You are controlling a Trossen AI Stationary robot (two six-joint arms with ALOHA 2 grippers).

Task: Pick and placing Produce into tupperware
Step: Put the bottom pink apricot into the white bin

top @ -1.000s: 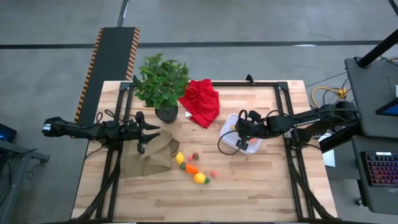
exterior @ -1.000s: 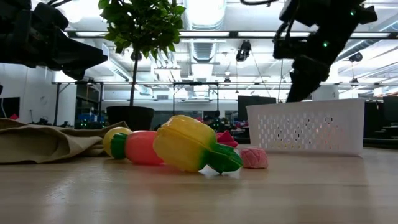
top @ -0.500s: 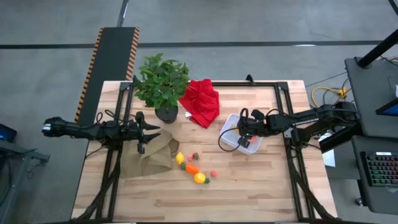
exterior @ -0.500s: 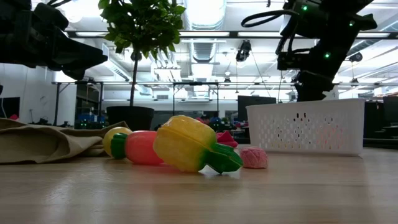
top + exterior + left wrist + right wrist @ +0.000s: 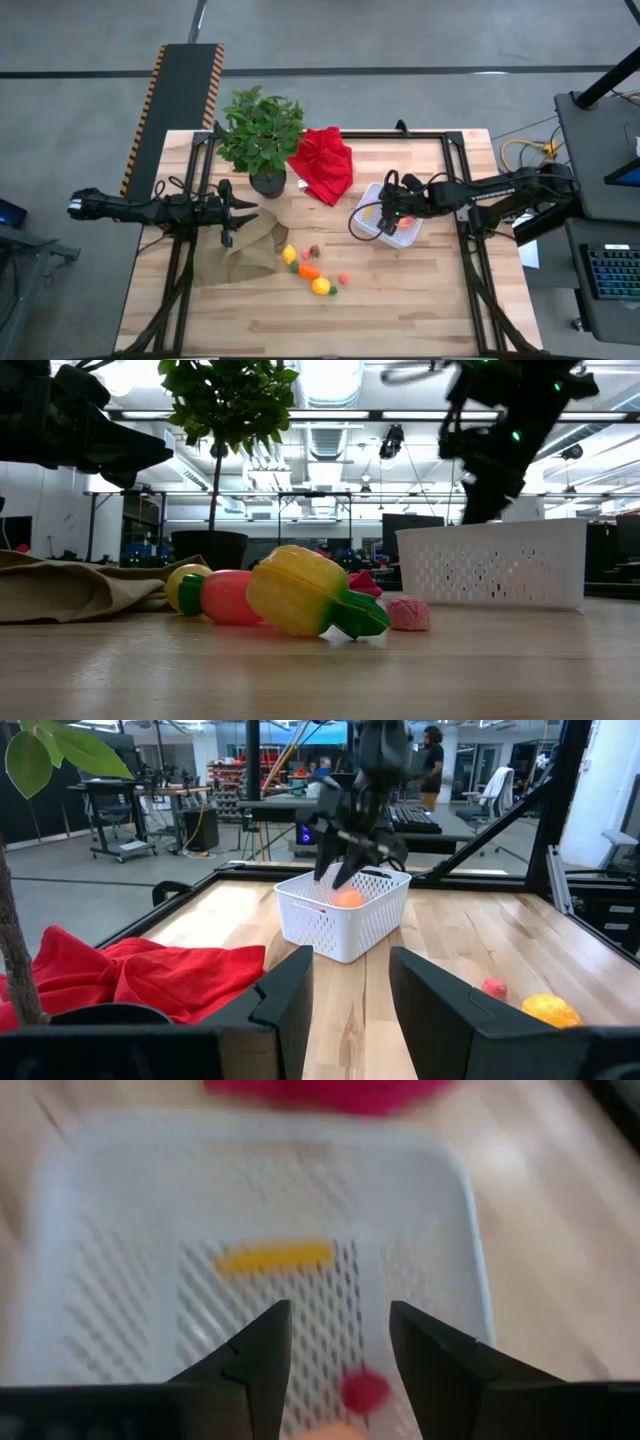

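- High view: the white tupperware [image 5: 375,195] sits at about 3 o'clock from the worktop [image 5: 420,300] centre, the right claw [image 5: 392,214] over it. Loose produce [image 5: 320,286] lies mid-worktop in a short line running from 11 to 5 o'clock. The left claw [image 5: 250,211] hangs at 9 o'clock over the tan cloth [image 5: 235,255], well away from the tupperware; plant [image 5: 262,135] and red cloth [image 5: 322,165] sit toward 12.
- Low view: the nearest yellow piece [image 5: 300,590] lies on its side, long axis level, green tip toward 4 o'clock. The tupperware [image 5: 495,563] stands at 3 o'clock. Against a second earlier, the right arm has shifted slightly above it.
- Left wrist view: the left claw [image 5: 348,988] has its fingers apart, holding nothing. An orange piece [image 5: 347,898] shows inside the tupperware [image 5: 340,925].
- Right wrist view: the right claw [image 5: 340,1342] stands with fingers apart, wider than a second ago, empty. In the tupperware [image 5: 120,1260] lie a long yellow piece [image 5: 275,1257], long axis 9 to 3 o'clock, and a small red piece [image 5: 363,1390].
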